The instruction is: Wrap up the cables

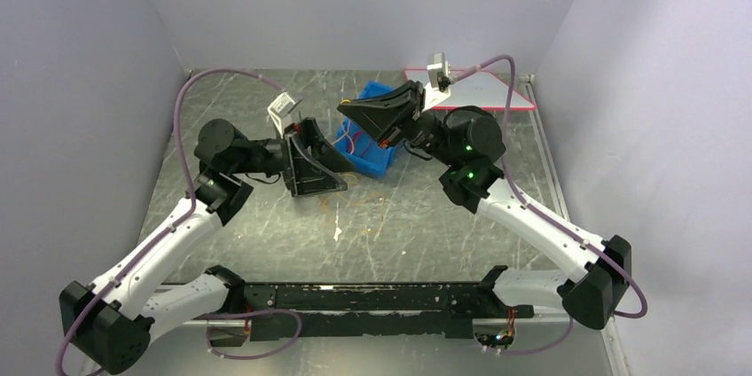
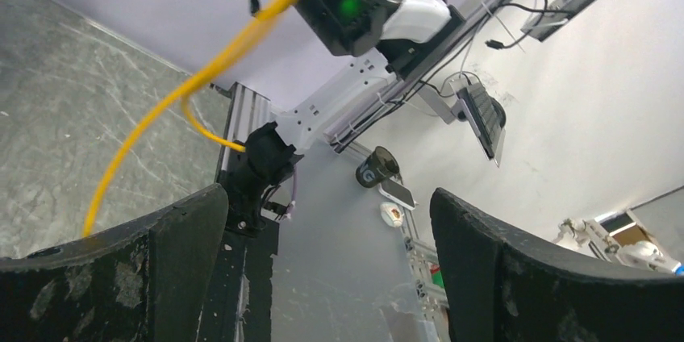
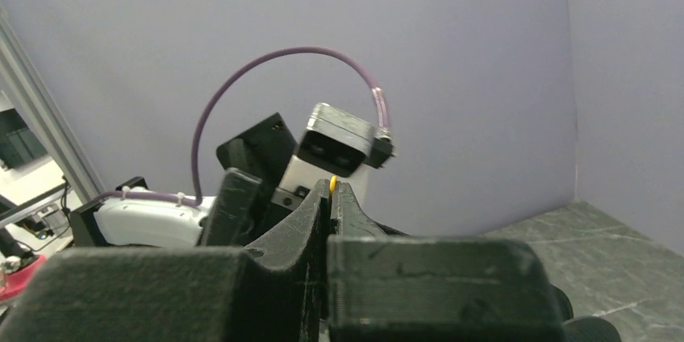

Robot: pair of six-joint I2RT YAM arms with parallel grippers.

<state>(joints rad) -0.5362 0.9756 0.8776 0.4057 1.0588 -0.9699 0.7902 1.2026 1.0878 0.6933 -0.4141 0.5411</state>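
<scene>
A grey table (image 1: 266,225) is seen, with a blue bin (image 1: 371,152) set on it. The left gripper (image 2: 327,197) is held spread wide, gripping nothing. The right gripper (image 3: 331,193) is clenched on a yellow cable (image 2: 202,80), which is strung down to the table; faint orange loops (image 1: 355,203), possibly more cable, are made out there.

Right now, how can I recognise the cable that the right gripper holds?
Find the blue bin on the table. Above it, the right gripper is shut on a yellow cable trailing down. Unlike the thick mauve hoses, it is string-thin.
</scene>
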